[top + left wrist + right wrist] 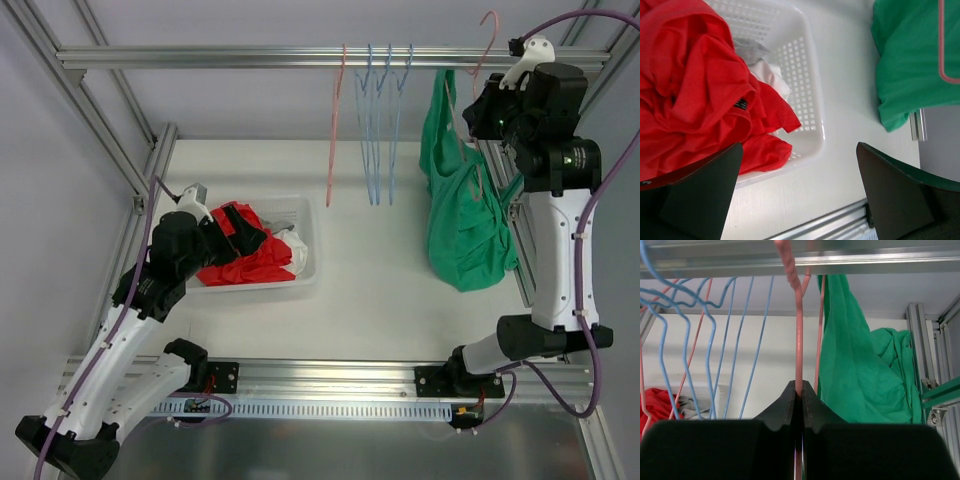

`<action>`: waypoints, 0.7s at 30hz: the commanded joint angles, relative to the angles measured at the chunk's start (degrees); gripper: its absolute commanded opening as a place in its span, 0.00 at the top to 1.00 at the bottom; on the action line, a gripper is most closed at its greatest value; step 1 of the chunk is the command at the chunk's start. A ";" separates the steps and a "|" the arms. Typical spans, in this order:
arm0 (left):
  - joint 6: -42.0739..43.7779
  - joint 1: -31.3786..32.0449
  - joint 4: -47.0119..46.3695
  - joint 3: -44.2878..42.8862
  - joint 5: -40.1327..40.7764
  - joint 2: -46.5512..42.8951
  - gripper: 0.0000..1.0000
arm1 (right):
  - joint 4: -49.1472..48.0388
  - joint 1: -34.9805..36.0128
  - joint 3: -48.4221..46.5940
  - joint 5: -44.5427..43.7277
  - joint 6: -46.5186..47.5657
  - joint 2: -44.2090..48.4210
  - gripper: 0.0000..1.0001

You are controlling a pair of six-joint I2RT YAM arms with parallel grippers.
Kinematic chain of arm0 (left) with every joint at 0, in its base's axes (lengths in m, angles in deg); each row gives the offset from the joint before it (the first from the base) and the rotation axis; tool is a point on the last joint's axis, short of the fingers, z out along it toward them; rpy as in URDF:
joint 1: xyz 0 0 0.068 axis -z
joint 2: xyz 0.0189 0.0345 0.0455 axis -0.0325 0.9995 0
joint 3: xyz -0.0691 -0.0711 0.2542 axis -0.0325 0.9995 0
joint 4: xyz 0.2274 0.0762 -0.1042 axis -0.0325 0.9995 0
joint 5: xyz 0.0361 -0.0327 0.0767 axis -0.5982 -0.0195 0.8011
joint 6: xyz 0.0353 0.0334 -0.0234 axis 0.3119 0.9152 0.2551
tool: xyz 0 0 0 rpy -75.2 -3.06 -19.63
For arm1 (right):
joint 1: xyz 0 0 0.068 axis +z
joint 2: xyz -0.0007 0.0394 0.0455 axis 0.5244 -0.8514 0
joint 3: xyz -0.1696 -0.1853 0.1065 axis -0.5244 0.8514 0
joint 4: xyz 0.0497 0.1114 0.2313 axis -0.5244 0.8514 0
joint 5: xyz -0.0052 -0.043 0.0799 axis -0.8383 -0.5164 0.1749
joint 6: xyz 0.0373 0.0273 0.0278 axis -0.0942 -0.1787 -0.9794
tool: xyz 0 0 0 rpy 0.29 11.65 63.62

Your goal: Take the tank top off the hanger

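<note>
At the rail, raised right gripper pinching pink hanger, left gripper wide over basket

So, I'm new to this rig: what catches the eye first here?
The green tank top hanging at the right end of the rail, its pink hanger pinched in the right arm's jaws. Then the red garment heaped in the white basket at left, under the left arm's open jaws.

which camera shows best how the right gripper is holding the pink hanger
Right wrist: the right gripper is shut on the pink hanger stem under its hook. Top external shows the gripper at the hanger, the grip hidden. Left wrist catches only a hanger corner against the green tank top.
</note>
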 commanded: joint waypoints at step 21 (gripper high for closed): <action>25.81 40.68 -19.20 -36.81 3.06 31.04 0.01 | 15.73 -0.07 30.68 9.70 -1.17 54.17 1.00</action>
